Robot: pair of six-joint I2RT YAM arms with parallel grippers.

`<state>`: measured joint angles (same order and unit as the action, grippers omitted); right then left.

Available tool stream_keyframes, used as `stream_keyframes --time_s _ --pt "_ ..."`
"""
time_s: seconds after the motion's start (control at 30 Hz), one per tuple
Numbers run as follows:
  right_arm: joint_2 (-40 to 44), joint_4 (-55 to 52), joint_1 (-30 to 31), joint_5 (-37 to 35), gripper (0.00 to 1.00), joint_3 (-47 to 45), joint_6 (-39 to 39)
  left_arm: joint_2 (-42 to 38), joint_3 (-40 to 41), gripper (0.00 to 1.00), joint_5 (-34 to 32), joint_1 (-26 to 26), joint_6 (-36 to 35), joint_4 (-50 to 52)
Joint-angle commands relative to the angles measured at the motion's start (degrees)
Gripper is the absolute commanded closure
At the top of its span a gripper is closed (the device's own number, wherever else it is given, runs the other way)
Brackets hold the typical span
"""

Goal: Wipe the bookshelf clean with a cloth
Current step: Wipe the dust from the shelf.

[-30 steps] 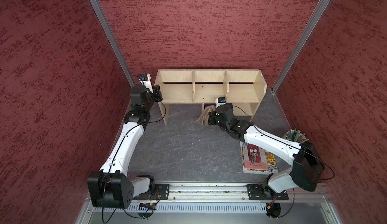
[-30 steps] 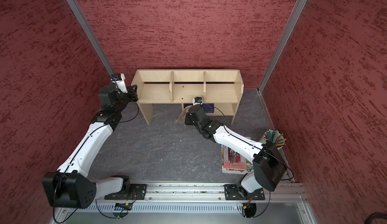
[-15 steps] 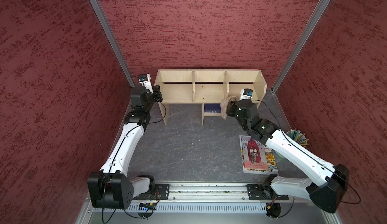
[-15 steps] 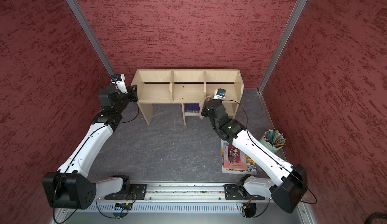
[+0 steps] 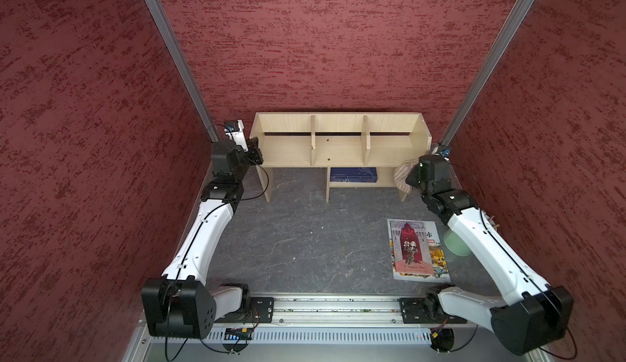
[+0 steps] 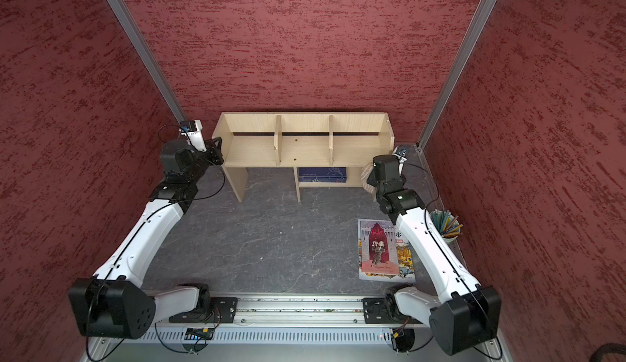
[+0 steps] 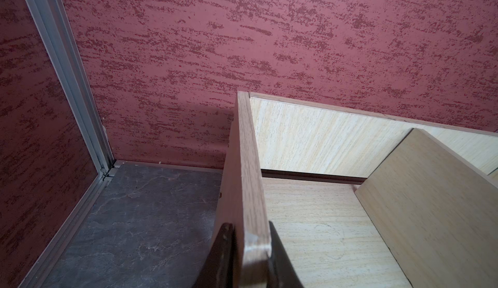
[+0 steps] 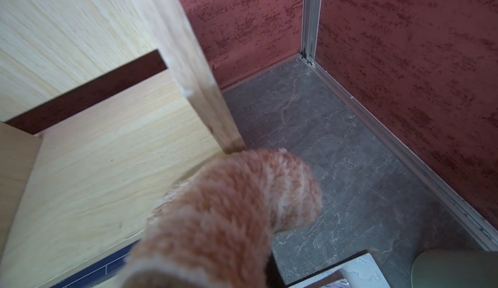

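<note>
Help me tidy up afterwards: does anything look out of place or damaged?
The red-covered picture book lies flat on the dark floor, not on the light-wood bookshelf. The bookshelf's side panel seems to have a small pale chip at its front corner, in the left wrist view.

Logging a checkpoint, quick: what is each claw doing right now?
Left claw: closed on a side panel of the bookshelf.
Right claw: closed, holding the cloth.
</note>
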<state>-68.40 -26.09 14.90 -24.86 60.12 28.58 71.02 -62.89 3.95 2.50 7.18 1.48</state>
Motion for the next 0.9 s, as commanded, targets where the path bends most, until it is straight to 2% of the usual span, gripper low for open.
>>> stream_keyframes --time_s 0.0,0.17,0.33,0.6,0.73,0.87 --pt "-1.1 7.8 -0.7 4.6 1.0 -8.1 0.2 0.2 2.2 1.0 3.9 0.7 6.0 3.2" --pt "-4.7 14.9 -2.2 7.0 1.0 -16.6 2.6 0.7 2.2 1.0 4.5 0.8 6.1 3.0" --pt "-4.5 11.9 -2.6 5.9 1.0 -13.6 0.2 0.6 2.5 1.0 4.8 0.7 6.3 2.6" --pt "4.8 5.7 -2.7 2.5 1.0 -5.1 -3.5 0.3 2.7 1.0 4.8 1.0 6.4 2.4" --pt "3.5 5.3 -2.7 2.7 1.0 -4.0 -4.8 0.2 2.9 1.0 4.7 1.2 6.4 2.4" --pt "0.1 7.7 -2.8 2.3 1.0 -7.8 -3.3 -0.1 3.0 1.0 4.3 1.3 6.1 2.3"
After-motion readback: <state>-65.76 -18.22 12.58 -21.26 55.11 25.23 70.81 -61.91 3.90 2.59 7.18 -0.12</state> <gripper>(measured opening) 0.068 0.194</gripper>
